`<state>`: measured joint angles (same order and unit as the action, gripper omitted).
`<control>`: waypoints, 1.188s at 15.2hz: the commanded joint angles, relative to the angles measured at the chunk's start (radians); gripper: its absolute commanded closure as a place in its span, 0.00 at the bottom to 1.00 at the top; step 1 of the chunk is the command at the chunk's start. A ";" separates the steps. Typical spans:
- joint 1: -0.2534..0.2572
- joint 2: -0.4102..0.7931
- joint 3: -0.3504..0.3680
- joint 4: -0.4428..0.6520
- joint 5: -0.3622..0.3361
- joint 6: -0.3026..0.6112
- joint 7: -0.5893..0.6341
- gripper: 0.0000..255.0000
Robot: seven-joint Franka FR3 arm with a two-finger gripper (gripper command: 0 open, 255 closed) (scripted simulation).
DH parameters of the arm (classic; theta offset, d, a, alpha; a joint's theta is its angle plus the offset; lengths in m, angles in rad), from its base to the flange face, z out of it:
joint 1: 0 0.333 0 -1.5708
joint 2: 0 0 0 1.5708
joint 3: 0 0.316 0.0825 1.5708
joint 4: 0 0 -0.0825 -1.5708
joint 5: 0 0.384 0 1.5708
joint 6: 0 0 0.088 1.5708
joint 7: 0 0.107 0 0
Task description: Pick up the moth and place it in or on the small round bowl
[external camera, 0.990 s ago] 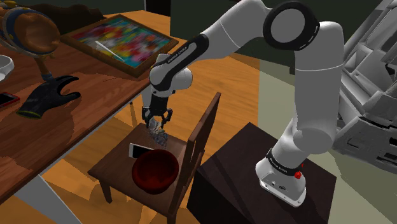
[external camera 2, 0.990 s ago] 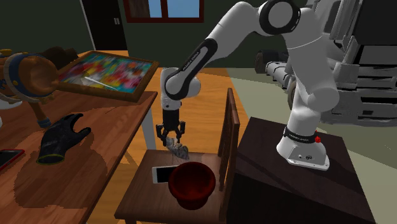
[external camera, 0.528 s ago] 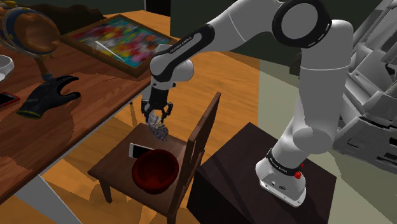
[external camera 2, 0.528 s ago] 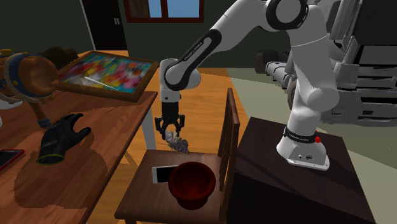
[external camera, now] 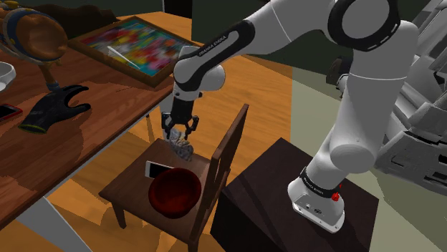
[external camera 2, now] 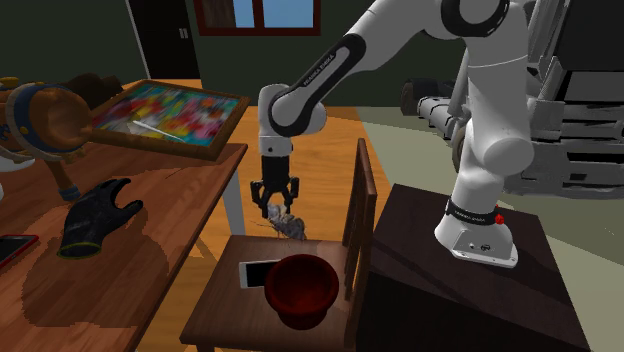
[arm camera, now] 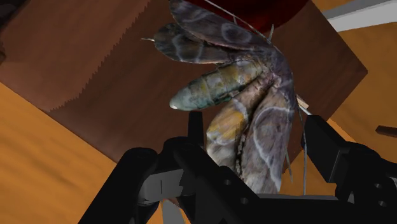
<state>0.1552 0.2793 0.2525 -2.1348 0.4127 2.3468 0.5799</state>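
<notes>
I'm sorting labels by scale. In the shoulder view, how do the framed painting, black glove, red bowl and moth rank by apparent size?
Largest: framed painting.
Next: black glove and red bowl, too alike to rank.
Smallest: moth, clasped by the gripper.

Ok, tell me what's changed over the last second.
The gripper, shut on the moth, has risen a little above the chair seat and edged toward the second exterior view's right, with the moth hanging from it. The dark red bowl, the phone, the glove and the painting have not moved.
</notes>
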 commanded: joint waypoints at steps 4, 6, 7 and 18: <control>0.046 -0.118 0.055 -0.165 0.066 0.072 0.038 1.00; 0.066 -0.163 0.078 -0.224 0.097 0.096 0.052 1.00; 0.076 -0.185 0.090 -0.252 0.113 0.108 0.059 1.00; 0.134 -0.176 0.148 -0.363 0.211 0.249 0.051 1.00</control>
<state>0.2792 0.0270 0.3904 -2.4888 0.6166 2.5764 0.6323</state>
